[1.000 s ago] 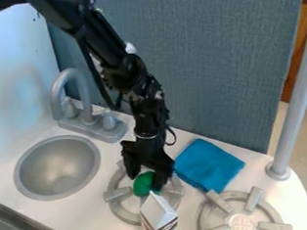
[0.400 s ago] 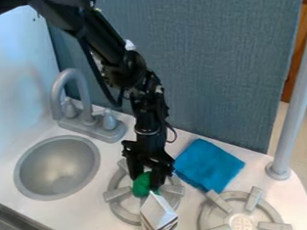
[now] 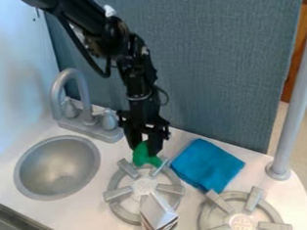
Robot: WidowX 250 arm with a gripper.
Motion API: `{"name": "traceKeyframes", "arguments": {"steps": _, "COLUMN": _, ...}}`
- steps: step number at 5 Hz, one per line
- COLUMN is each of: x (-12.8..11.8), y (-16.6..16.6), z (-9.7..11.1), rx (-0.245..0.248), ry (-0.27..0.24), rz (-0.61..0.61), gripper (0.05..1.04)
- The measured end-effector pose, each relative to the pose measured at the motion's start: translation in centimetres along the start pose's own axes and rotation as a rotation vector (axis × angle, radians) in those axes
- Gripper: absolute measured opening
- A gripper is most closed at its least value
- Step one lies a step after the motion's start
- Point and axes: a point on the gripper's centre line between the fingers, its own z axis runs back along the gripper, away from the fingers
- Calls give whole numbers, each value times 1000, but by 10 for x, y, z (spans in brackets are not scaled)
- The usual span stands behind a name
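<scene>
1. As I look down through my camera, my gripper (image 3: 145, 148) has its two fingers closed on a green object (image 3: 144, 155).
2. Its long axis seems to run roughly up and down in my view, the narrower end up between the fingers, the wider end down, with a small nub toward the blue cloth (image 3: 208, 165).
3. It looks plain, matte and lumpy.
4. I see it at the back edge of the burner (image 3: 126, 214) nearer the sink (image 3: 57, 167).

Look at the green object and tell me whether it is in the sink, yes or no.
No, the green object is in the gripper, by the burner beside the sink.
</scene>
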Motion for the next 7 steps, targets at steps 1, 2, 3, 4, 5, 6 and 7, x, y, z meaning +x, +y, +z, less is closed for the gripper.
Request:
{"name": "traceKeyframes", "arguments": {"steps": 1, "x": 23, "y": 8, "z": 21, "rx": -2, "ry": -59, "rz": 28, "gripper": 660}}
{"name": "traceKeyframes", "arguments": {"steps": 2, "x": 43, "y": 23, "z": 8, "rx": 36, "ry": -68, "rz": 75, "gripper": 660}}
{"name": "traceKeyframes", "arguments": {"steps": 3, "x": 60, "y": 35, "z": -10, "rx": 78, "ry": -70, "rz": 105, "gripper": 660}}
{"name": "traceKeyframes", "arguments": {"steps": 4, "x": 65, "y": 44, "z": -23, "rx": 98, "ry": -74, "rz": 118, "gripper": 660}}
{"name": "traceKeyframes", "arguments": {"steps": 5, "x": 65, "y": 51, "z": -29, "rx": 120, "ry": -87, "rz": 132, "gripper": 731}}
{"name": "traceKeyframes", "arguments": {"steps": 6, "x": 59, "y": 53, "z": -38, "rx": 138, "ry": -81, "rz": 140, "gripper": 981}}
{"name": "traceKeyframes", "arguments": {"steps": 7, "x": 49, "y": 55, "z": -48, "rx": 146, "ry": -64, "rz": 132, "gripper": 1007}}
